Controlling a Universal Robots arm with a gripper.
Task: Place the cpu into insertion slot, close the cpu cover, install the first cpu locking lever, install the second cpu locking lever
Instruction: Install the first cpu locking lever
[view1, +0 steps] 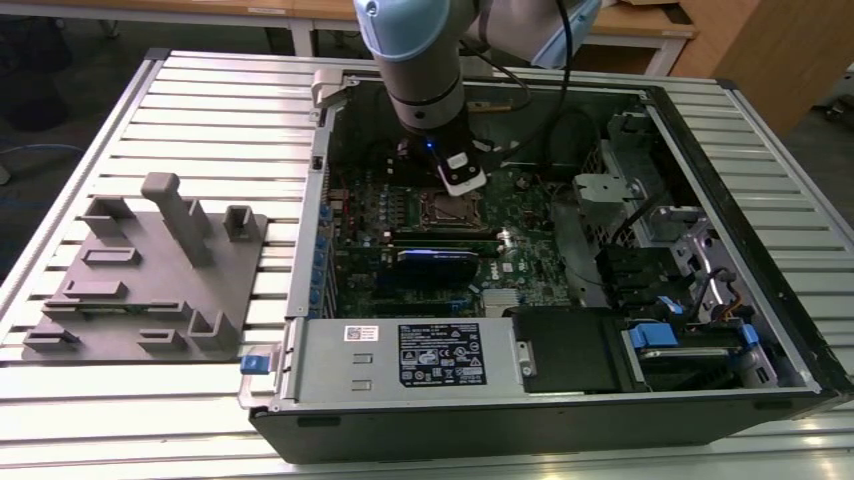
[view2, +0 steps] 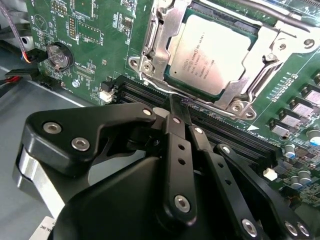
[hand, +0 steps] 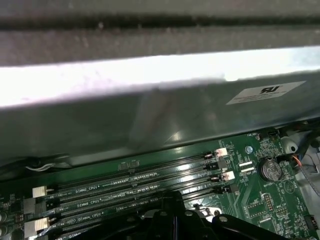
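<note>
Cpu (view2: 207, 52) is sitting in the insertion slot (view2: 200, 12) under the cpu cover (view2: 260, 52), while the gripper (view2: 176, 111) is pressing its jaws together, tips touching a thin wire lever (view2: 165, 89) along the cover's near edge. Black gripper linkage is hiding the memory slots (view2: 225, 130) behind.

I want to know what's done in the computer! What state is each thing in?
cpu: lying flat in its socket.
cpu cover: down around the chip.
locking lever: thin wire along the cover's edge, by the fingertips.
hand: shut, tips at that lever.
computer case: side open.
</note>
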